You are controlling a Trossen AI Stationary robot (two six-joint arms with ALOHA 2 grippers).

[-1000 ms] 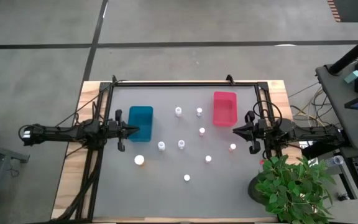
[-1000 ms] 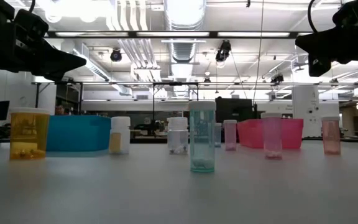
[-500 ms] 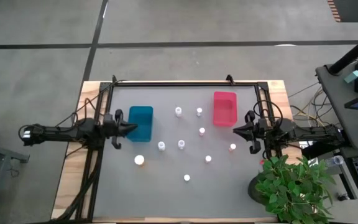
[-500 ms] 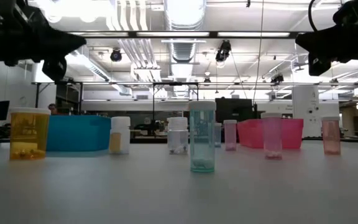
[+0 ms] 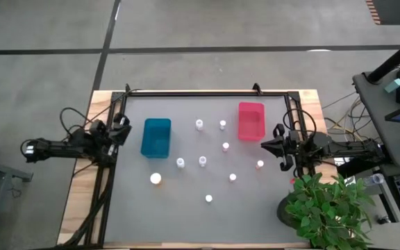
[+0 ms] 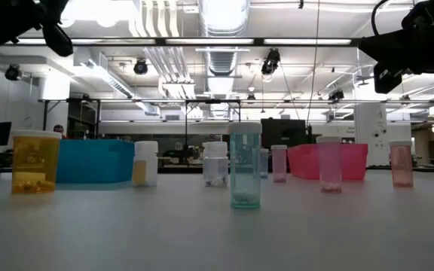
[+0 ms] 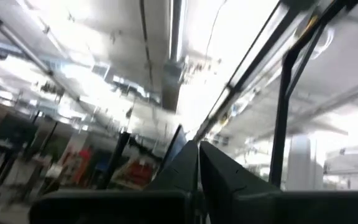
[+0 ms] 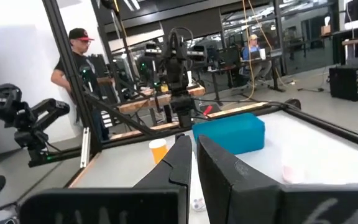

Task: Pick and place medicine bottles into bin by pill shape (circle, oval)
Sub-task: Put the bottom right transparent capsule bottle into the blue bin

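Note:
Several small white-capped medicine bottles (image 5: 203, 161) stand upright on the grey table between a blue bin (image 5: 156, 137) and a pink bin (image 5: 251, 120). In the low view an orange bottle (image 6: 34, 162) stands at the left and a teal one (image 6: 245, 165) in the middle. My left gripper (image 5: 122, 123) is shut and empty, held high beyond the blue bin at the table's left edge; its wrist view (image 7: 197, 149) looks at the ceiling. My right gripper (image 5: 265, 144) is shut and empty, held above the table beside the pink bin; it also shows in its own wrist view (image 8: 192, 143).
A black rail frame (image 5: 200, 92) runs round the table's far and side edges. A potted plant (image 5: 325, 208) stands at the near right corner. A person (image 8: 73, 62) stands beyond the table's left side. Open grey tabletop (image 5: 186, 222) lies toward the near edge.
My left gripper has drawn back from the blue bin toward the table's left edge, risen and tipped its fingers upward. The bottles and bins stand as before.

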